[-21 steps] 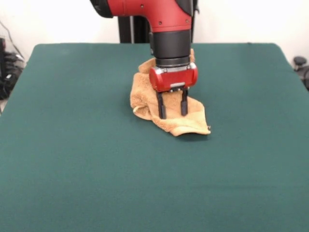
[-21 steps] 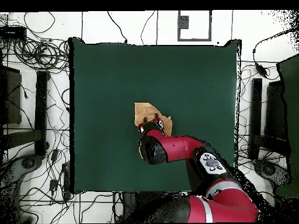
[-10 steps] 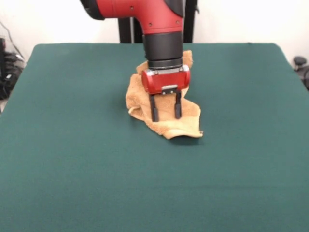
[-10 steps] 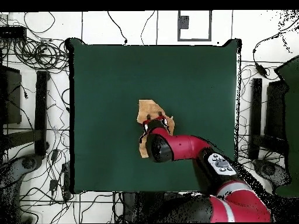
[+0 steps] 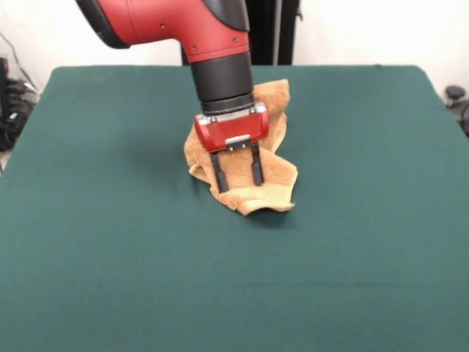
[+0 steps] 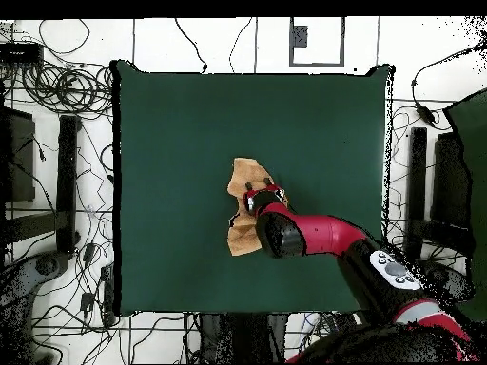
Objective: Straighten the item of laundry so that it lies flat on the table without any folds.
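Front view, near to far. Bare green table across the whole foreground, nothing on it there.

Then towel, tan-orange terry, sitting roughly mid-table, slightly toward far side. Still crumpled, not flat: nearest edge curled up and over into a pale smooth-looking lip, casting a small shadow on the cloth just in front. Small light speck at the lip's right tip, possibly the tag, too small to confirm. Left side bunched into a rounded lump with soft creases. Middle layered, at least two folds overlapping. Far end rising into a ridge behind the arm, upper corner peeking out at the right of the wrist.

Gripper planted over towel's middle, pointing down, slightly tilted. Two dark fingers spread apart, tan cloth visible between them, tips at or into the fabric. Nothing seen pinched. Red gripper body above, black wrist, red arm leading up and left out of frame.

Overhead view: towel near table centre, long narrow irregular shape, one end free, the other poking out past the arm, middle hidden under it. Gripper barely readable there. Cables on the floor round the table.
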You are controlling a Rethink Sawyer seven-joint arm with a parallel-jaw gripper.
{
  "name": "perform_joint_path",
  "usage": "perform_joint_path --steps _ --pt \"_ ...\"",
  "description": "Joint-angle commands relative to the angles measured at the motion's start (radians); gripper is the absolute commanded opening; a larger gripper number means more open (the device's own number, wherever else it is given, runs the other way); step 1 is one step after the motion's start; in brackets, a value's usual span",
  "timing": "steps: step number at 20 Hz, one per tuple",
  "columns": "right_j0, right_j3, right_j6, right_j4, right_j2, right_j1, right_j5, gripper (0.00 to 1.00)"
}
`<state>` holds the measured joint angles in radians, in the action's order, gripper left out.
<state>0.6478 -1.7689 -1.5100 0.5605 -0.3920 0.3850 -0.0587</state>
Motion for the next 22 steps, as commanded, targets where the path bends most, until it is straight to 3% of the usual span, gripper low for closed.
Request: perform_joint_path --steps 1,13,18,22 --pt "0.045 0.149 0.073 0.053 -0.089 -0.107 0.19 1.0" --pt "0.047 0.154 -0.026 0.066 -0.048 -0.087 0.135 1.0" --pt "-0.009 0.15 -0.078 0.065 0.013 -0.07 0.056 1.0" --pt "-0.144 0.151 -0.144 0.034 0.159 -0.037 -0.126 1.0"
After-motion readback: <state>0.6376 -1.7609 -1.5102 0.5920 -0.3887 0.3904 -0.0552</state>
